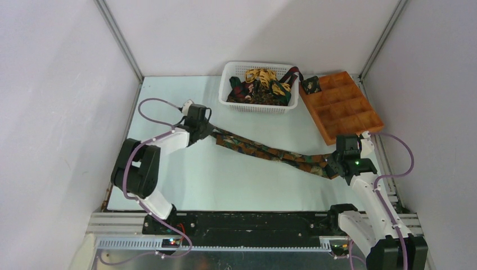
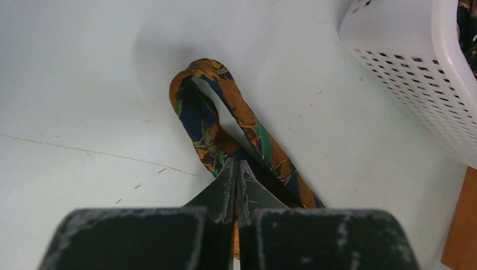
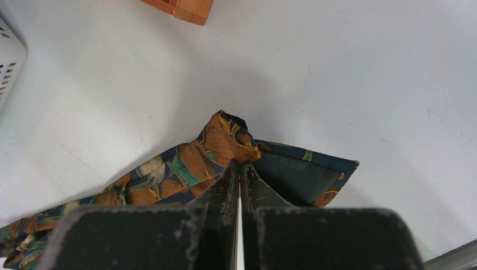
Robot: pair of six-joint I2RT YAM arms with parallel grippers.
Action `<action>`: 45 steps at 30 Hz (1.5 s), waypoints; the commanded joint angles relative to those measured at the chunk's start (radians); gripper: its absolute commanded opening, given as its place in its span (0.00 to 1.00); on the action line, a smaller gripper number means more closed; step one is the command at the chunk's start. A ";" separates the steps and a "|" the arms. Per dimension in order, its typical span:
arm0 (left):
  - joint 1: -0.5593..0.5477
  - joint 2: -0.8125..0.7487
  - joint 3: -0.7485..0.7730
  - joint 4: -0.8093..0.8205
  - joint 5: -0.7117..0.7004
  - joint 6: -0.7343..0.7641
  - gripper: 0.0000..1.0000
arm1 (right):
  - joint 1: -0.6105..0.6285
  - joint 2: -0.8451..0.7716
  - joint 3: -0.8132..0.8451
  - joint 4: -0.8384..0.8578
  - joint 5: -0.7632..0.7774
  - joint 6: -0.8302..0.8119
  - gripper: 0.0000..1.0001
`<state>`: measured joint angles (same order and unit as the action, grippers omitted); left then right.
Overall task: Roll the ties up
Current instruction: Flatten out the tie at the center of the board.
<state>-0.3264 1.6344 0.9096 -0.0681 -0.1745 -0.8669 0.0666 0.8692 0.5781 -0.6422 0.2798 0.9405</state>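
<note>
A long patterned tie (image 1: 270, 151), dark green, brown and orange, lies stretched across the table between my two arms. My left gripper (image 1: 209, 133) is shut on its narrow end; in the left wrist view the tie (image 2: 209, 107) forms a loop just past my shut gripper (image 2: 237, 164). My right gripper (image 1: 336, 164) is shut on the wide end, whose tip (image 3: 236, 138) is bunched and folded over at my shut gripper (image 3: 240, 166). More ties (image 1: 261, 85), yellow-gold and dark, are heaped in the white basket (image 1: 233, 104). A small dark rolled tie (image 1: 310, 84) sits in the tray.
The orange-brown compartment tray (image 1: 351, 115) lies at the back right, just beyond my right gripper; its corner shows in the right wrist view (image 3: 185, 8). The basket wall (image 2: 416, 79) stands to the right of my left gripper. White walls enclose the table.
</note>
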 commanded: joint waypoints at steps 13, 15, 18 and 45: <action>-0.005 0.118 0.108 0.054 -0.018 -0.033 0.00 | -0.008 -0.015 0.002 0.007 0.001 -0.016 0.00; -0.002 0.135 0.122 0.055 -0.019 -0.032 0.00 | -0.008 -0.013 0.002 0.007 0.002 -0.016 0.00; 0.007 0.172 0.154 0.041 -0.012 -0.031 0.00 | -0.009 -0.012 0.001 0.006 0.003 -0.017 0.00; 0.036 0.086 0.053 0.080 -0.005 -0.045 0.00 | -0.014 0.005 0.000 0.016 -0.002 -0.023 0.00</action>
<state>-0.2985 1.7828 0.9695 -0.0208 -0.1642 -0.9016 0.0582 0.8745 0.5781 -0.6418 0.2661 0.9302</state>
